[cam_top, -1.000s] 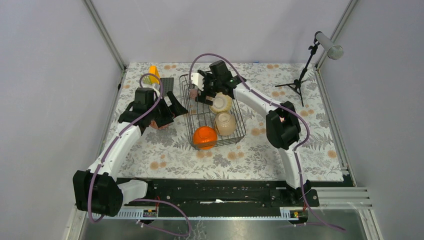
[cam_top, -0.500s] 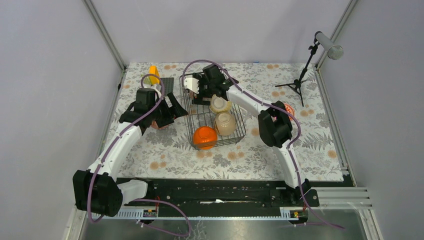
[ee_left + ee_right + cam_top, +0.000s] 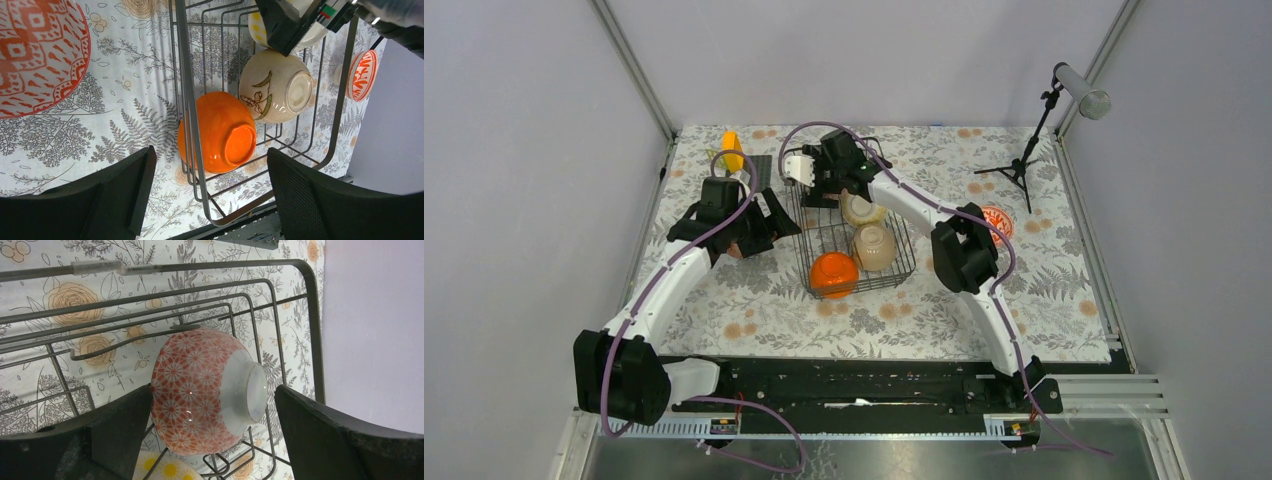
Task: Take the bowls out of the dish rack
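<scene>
The black wire dish rack (image 3: 902,262) stands mid-table. In it lie a bright orange bowl (image 3: 834,272) (image 3: 220,131), a cream bowl with a leaf sprig (image 3: 876,246) (image 3: 275,86), and a cream bowl with yellow dots (image 3: 862,208) (image 3: 170,467). A pinkish red-flowered bowl (image 3: 205,390) lies on its side in the rack's far left corner. My right gripper (image 3: 814,190) (image 3: 212,390) is open and straddles that bowl. My left gripper (image 3: 769,215) (image 3: 210,155) is open and empty, above the rack's left side. No blue-and-white bowl is in view.
A white bowl with red pattern (image 3: 997,220) (image 3: 362,75) sits on the table right of the rack. Another red-patterned bowl (image 3: 35,55) sits left of the rack, under my left arm. A dark flat plate (image 3: 759,168) and a yellow object (image 3: 732,150) lie at far left. A small tripod (image 3: 1022,160) stands far right.
My right gripper has moved slightly at the rack's far left corner. My left arm has barely moved.
</scene>
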Motion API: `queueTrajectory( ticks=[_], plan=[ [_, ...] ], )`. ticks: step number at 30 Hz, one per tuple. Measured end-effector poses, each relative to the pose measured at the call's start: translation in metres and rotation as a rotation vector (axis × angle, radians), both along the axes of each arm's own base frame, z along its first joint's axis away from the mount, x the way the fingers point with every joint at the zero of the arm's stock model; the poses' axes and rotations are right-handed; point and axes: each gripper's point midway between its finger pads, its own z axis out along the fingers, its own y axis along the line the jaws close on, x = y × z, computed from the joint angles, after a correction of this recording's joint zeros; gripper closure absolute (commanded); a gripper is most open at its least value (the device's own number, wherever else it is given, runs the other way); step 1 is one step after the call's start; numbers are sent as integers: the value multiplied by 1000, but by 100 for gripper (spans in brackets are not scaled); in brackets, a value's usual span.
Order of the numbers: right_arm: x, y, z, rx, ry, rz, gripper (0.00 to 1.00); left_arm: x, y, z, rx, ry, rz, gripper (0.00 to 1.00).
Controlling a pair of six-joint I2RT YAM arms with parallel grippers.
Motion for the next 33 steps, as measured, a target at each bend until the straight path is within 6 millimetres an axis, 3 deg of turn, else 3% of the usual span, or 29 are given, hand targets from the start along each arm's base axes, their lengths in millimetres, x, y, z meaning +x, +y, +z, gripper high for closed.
queueTrajectory(
  ticks=[18,24,29,33],
  plan=[
    [-2,1,-2,-19,-13,34,0,0,3,-8,19,27,12,13],
    [-6,-1,1,-10,16,19,0,3,1,-23,27,77,2,13],
    [-12,-9,12,-10,31,8,0,10,-2,-38,37,133,-6,20],
    [-23,-19,24,-1,45,-6,0,24,-6,-42,47,149,-9,33]
  ],
)
